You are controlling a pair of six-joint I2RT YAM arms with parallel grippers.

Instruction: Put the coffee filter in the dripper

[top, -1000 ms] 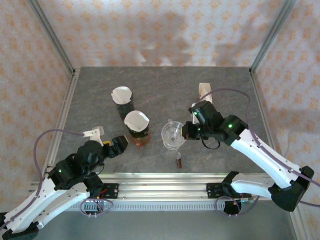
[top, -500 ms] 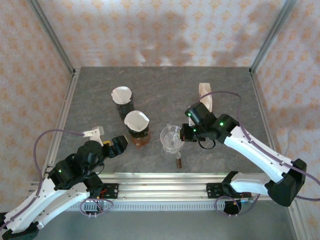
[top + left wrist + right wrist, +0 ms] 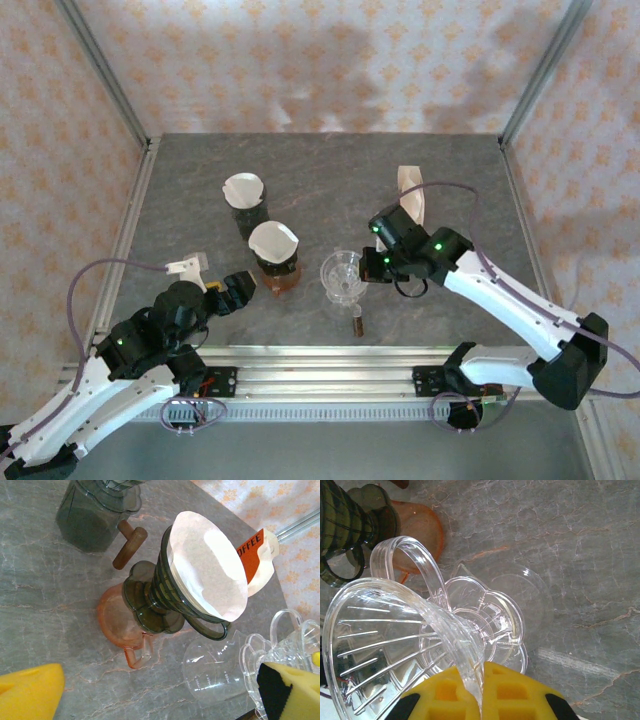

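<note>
The right gripper (image 3: pixel 368 265) is clamped on the clear ribbed cone dripper (image 3: pixel 343 273). In the right wrist view its yellow foam fingers (image 3: pixel 440 696) pinch the rim of this dripper (image 3: pixel 395 645) from both sides. The dripper's lobed base sits above a clear glass server (image 3: pixel 522 587); whether it rests on it I cannot tell. The left gripper (image 3: pixel 238 288) hangs near the front edge of the grey marble-patterned table (image 3: pixel 460 160) with its jaws spread wide and nothing between them. In the left wrist view, one yellow fingertip (image 3: pixel 30 690) shows at the lower left and the other at the lower right. Just past that gripper, a white paper coffee filter (image 3: pixel 273 240) sits open inside a dark green ribbed dripper (image 3: pixel 165 600), which stands on an orange-tinted glass carafe (image 3: pixel 117 625) just left of the clear dripper. Farther back, a second white paper filter (image 3: pixel 243 189) sits on top of a dark glass container (image 3: pixel 92 515). A white packet with an orange label (image 3: pixel 260 555) reading "OFFEE" stands upright behind the right arm (image 3: pixel 500 300), apart from the clear dripper. The brown wooden handle of the clear glass server sticks out just in front of the clear dripper.
</note>
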